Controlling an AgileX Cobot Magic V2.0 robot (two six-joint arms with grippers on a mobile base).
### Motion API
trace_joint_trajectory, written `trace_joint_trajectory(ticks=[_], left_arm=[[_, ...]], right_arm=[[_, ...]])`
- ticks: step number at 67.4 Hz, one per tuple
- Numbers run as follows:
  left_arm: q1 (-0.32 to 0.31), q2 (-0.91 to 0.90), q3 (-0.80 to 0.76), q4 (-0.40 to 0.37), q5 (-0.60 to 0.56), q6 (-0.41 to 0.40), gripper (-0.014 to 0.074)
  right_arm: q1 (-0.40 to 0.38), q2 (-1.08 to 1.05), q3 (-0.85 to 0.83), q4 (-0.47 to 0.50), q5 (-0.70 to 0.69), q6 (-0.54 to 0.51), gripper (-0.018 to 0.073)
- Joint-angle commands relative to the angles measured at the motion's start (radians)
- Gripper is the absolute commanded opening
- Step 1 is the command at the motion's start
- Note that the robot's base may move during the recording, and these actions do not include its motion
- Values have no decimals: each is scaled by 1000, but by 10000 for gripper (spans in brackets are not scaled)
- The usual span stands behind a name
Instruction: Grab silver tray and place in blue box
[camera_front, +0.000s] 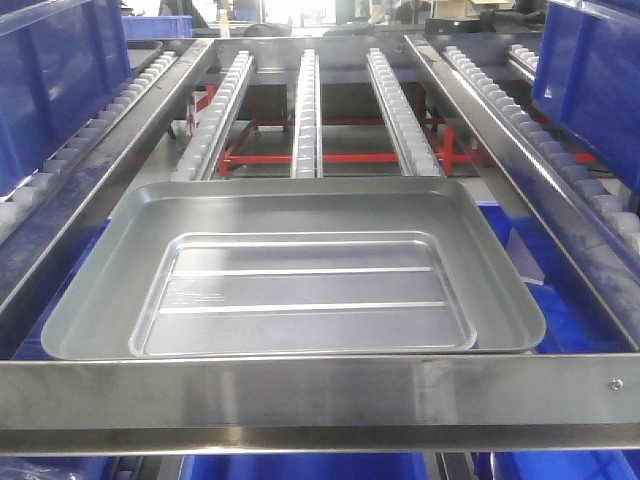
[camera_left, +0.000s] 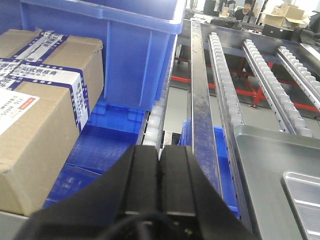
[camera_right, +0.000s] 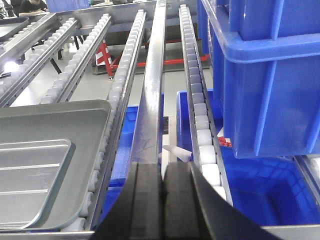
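Roller rack (camera_front: 310, 110): one silver tray (camera_front: 300, 270), two blue boxes (camera_front: 60, 70) (camera_front: 590, 70) flanking

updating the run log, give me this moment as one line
silver tray on roller rails, untouched | left gripper shut, empty | right gripper shut, empty | blue box: tray not in it

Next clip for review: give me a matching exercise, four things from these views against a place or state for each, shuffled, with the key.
Things:
1. silver tray
2. cardboard box
3. red frame
4. left gripper

Places or states:
A. shut, holding nothing
B. below the roller rails, farther back
C. lying flat on the roller rails
D. brown, sealed with printed tape

Pairs: 1-C, 2-D, 3-B, 4-A
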Motion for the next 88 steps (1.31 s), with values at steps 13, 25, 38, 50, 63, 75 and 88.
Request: trace_joint_trajectory(ticks=[13, 25, 38, 50, 63, 75, 88], left_arm=[[-6, -14, 18, 0, -86, -1, -92], [-6, -14, 18, 0, -86, -1, -92], [-6, -14, 18, 0, -86, -1, -92], [-6, -10, -30, 0, -82, -1, -92], [-6, 79, -252, 0, 168, -1, -92], [-6, 322, -483, -7, 443, -1, -92], [-6, 670, -663, -38, 818, 52, -92]], right_arm=[[-5, -21, -19, 3, -87, -8, 58], [-5, -21, -19, 3, -87, -8, 58], [-5, -21, -19, 0, -88, -9, 58], [0, -21, -27, 27, -171, 18, 58], [0, 70, -181, 43, 60, 26, 58], [0, 317, -346, 43, 328, 10, 58], [0, 665, -486, 47, 545, -12, 58]])
